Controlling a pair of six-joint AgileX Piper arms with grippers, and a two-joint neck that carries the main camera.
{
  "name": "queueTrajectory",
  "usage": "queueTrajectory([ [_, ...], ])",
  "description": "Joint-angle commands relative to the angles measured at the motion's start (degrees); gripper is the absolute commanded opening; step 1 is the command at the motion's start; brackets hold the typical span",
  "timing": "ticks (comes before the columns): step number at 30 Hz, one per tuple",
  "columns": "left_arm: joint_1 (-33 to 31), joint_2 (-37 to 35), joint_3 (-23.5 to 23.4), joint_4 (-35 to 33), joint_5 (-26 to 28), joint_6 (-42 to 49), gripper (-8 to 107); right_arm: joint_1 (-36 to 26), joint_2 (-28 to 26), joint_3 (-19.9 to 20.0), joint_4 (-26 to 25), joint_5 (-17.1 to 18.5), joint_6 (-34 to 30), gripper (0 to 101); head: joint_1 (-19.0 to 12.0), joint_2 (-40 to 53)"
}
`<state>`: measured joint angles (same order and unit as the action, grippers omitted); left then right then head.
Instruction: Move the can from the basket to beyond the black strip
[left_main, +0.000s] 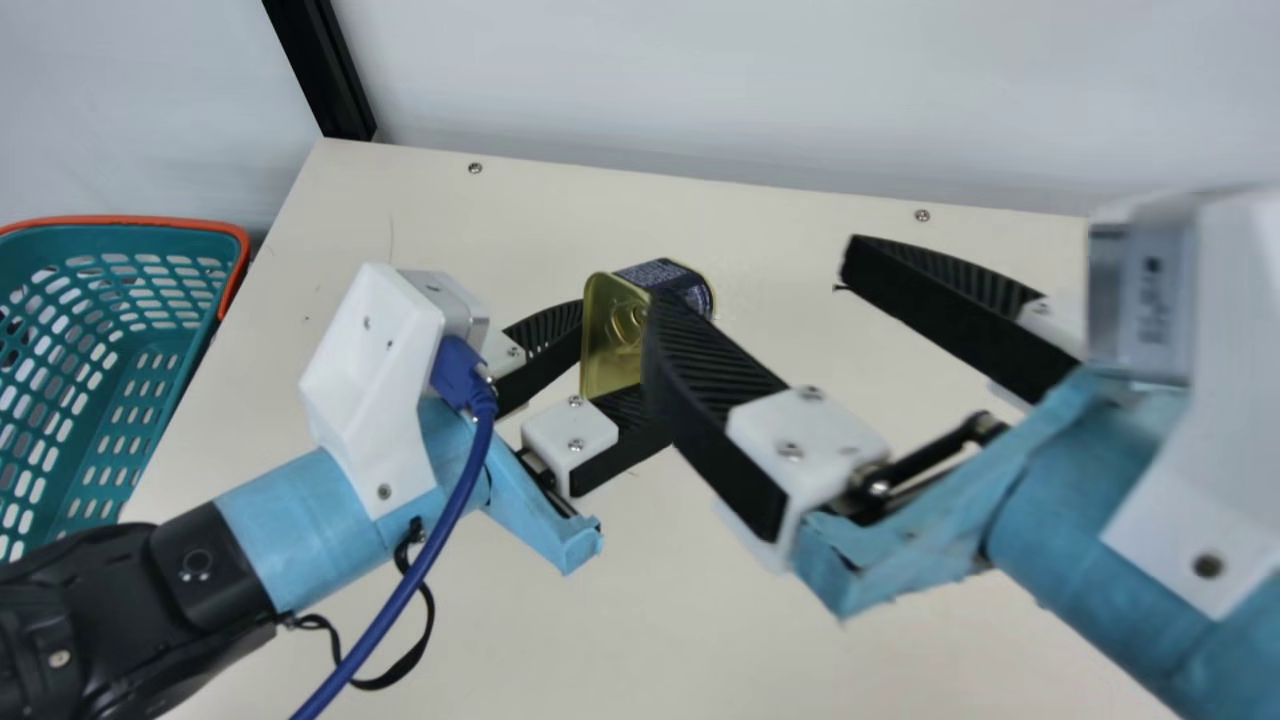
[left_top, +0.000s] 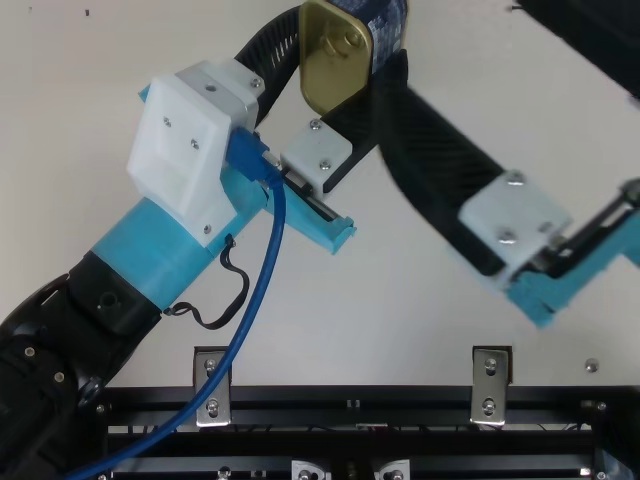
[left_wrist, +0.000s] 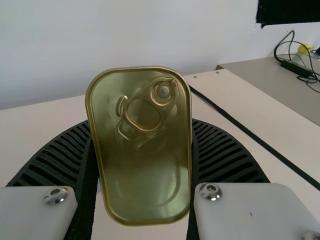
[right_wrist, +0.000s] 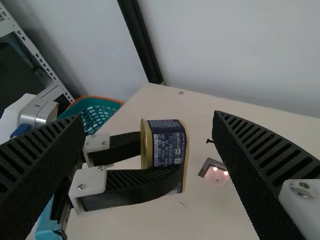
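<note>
My left gripper (left_main: 618, 350) holds the can (left_main: 606, 335) between its two fingers, above the table. The can's gold lid with its pull ring faces the left wrist camera, where the left gripper (left_wrist: 142, 127) presses on both sides of the can (left_wrist: 145, 192). Spread wide, my right gripper (left_main: 752, 272) has one finger overlapping the can's right part in the main view. From the right wrist, the dark blue label of the can (right_wrist: 169, 145) shows beyond the parted fingers of the right gripper (right_wrist: 149, 119). The black strip (left_wrist: 250, 132) runs along the table in the left wrist view.
The teal basket (left_main: 150, 370) with an orange rim stands at the far left, beside the table (left_main: 450, 230). A pale wall rises behind the table's back edge. A small shiny patch (right_wrist: 215, 172) lies on the tabletop. Black cables (left_wrist: 300, 67) lie past the table.
</note>
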<state>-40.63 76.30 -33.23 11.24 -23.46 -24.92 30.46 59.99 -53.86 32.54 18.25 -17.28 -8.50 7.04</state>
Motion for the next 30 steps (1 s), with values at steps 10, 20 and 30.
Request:
queueTrajectory([
  [10,0.0,0.0,0.0,0.0,0.0,0.0,10,0.0,6.4,-2.3,8.6,1.0,-8.9,101,-0.2,-0.3],
  [20,0.0,0.0,0.0,0.0,0.0,0.0,10,-2.3,10.4,-3.3,15.5,2.6,-17.2,101,-0.2,-0.3],
  [30,0.0,0.0,0.0,-0.1,0.0,0.0,10,-3.9,13.4,-3.3,20.1,3.6,-23.3,101,-0.2,-0.3],
])
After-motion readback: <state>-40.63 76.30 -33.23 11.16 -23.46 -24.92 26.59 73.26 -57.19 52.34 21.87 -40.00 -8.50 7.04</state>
